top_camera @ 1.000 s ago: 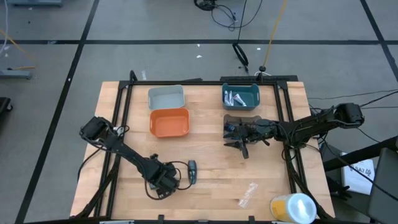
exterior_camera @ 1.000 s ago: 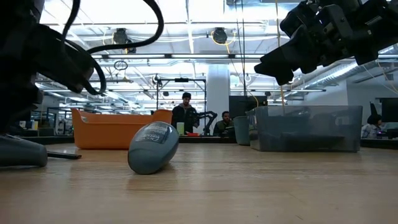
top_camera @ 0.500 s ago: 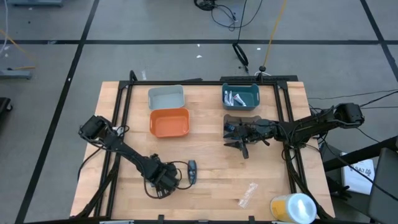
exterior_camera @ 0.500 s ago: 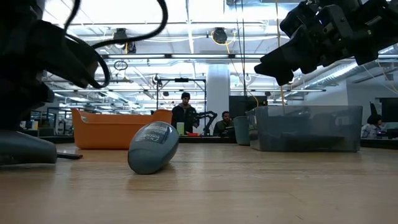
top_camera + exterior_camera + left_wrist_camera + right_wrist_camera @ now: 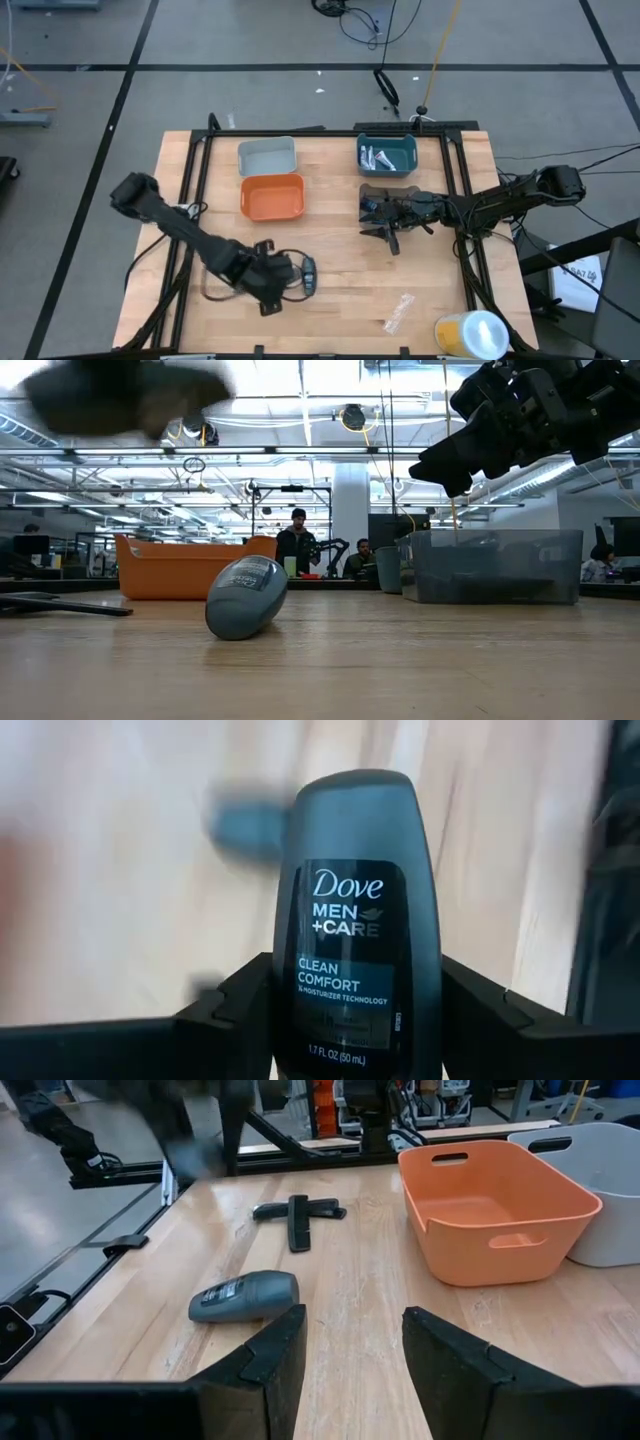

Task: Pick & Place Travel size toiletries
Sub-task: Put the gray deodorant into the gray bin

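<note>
You are looking at a light wooden table (image 5: pixel 330 235) on a grey floor. An orange bin (image 5: pixel 272 197) sits just in front of a pale grey bin (image 5: pixel 267 156). Well apart, at the back just right of centre, stands a teal bin (image 5: pixel 387 155). A clear crinkled wrapper (image 5: pixel 398 312) lies near the front edge, beside a yellow-and-white cylinder (image 5: pixel 470 332) at the front right corner. People (image 5: pixel 299 545) stand in the room beyond.

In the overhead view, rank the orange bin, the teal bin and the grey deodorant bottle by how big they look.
1. orange bin
2. teal bin, slightly smaller than the orange one
3. grey deodorant bottle, by far the smallest
</note>
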`<state>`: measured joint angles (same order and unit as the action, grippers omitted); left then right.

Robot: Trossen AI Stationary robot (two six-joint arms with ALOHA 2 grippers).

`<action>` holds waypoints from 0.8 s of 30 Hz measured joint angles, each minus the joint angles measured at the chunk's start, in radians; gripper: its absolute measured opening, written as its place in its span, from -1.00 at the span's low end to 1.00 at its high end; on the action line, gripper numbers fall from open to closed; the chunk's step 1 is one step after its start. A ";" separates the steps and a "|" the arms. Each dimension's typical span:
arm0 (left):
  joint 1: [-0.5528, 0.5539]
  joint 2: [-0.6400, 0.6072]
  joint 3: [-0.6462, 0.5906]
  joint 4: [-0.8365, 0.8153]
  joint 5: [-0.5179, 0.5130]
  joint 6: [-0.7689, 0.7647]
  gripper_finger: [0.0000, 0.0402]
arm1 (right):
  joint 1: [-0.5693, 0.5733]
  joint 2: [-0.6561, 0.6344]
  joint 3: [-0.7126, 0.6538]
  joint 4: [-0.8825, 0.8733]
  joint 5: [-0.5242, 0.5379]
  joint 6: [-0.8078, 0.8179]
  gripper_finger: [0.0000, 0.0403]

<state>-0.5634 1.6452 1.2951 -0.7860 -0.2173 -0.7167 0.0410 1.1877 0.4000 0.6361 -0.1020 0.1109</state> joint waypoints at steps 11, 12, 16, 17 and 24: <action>-0.052 -0.205 -0.073 0.259 -0.435 0.328 -0.01 | 0.000 0.000 0.000 0.001 0.000 0.000 -0.23; -0.049 -0.212 -0.094 0.284 -0.435 0.358 -0.01 | 0.000 0.000 0.000 0.001 0.000 0.000 -0.23; -0.006 -0.246 -0.182 0.370 -0.430 0.378 -0.01 | 0.000 0.000 0.000 0.001 -0.002 0.001 -0.23; 0.005 -0.257 -0.210 0.382 -0.431 0.366 -0.01 | 0.000 0.000 0.000 0.001 -0.002 0.001 -0.23; 0.097 -0.339 -0.458 0.677 -0.352 0.385 -0.01 | 0.000 0.000 0.000 0.001 -0.003 -0.002 -0.23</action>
<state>-0.4661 1.3060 0.8367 -0.1093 -0.5692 -0.3316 0.0410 1.1877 0.4000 0.6369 -0.1047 0.1094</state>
